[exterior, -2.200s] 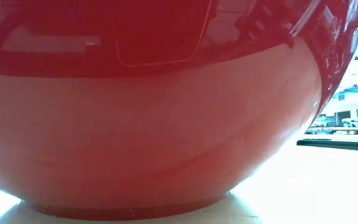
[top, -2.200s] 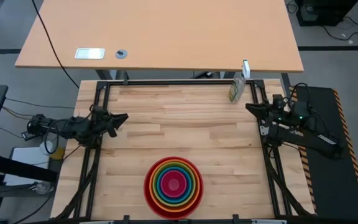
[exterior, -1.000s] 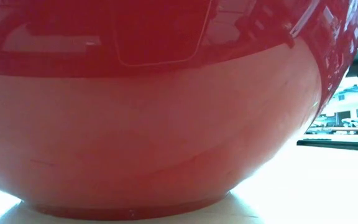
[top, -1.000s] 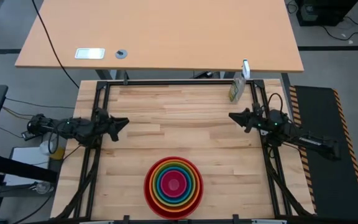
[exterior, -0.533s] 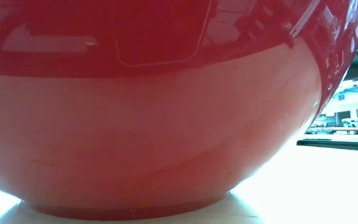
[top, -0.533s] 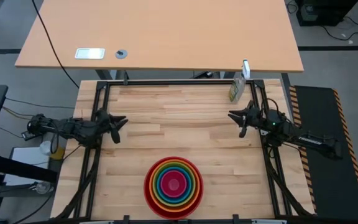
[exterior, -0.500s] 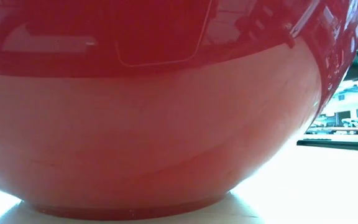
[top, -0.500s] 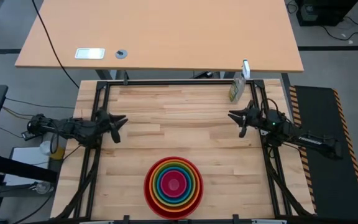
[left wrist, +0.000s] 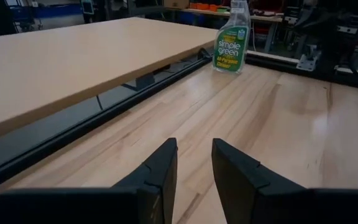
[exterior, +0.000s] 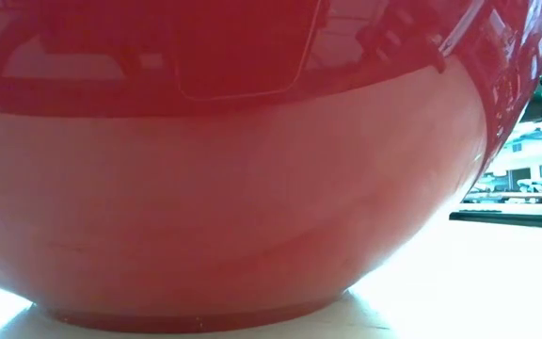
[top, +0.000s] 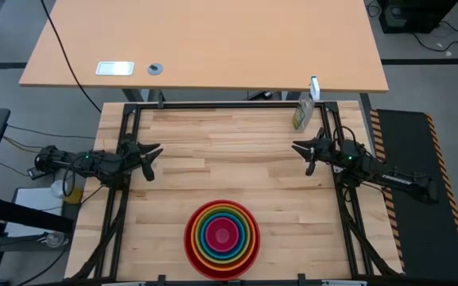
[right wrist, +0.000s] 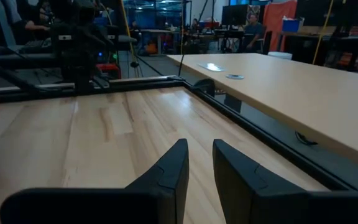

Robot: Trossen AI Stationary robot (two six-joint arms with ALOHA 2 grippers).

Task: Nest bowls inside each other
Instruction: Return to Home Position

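The bowls (top: 222, 235) stand nested in one stack near the table's near edge, a little left of the middle: red outermost (top: 189, 242), then orange, green and blue, with pink (top: 223, 235) in the centre. The red bowl rests on its base, and its outer wall (exterior: 233, 188) fills the low view. My left gripper (top: 149, 159) (left wrist: 194, 163) hovers at the table's left edge, open by a narrow gap and holding nothing. At the right edge, my right gripper (top: 303, 156) (right wrist: 200, 163) is likewise open and holds nothing. Both are far from the stack.
A green spray bottle (top: 301, 115) (left wrist: 230, 37) stands at the table's far right corner. Black frame rails (top: 213, 105) run around the tabletop. A second tan table (top: 205, 40) lies beyond the far edge. People sit in the room behind (right wrist: 252, 28).
Both grippers have rolled about their own pointing line at the table's left and right edges, and the right one has also moved lower. The stack of bowls has not moved.
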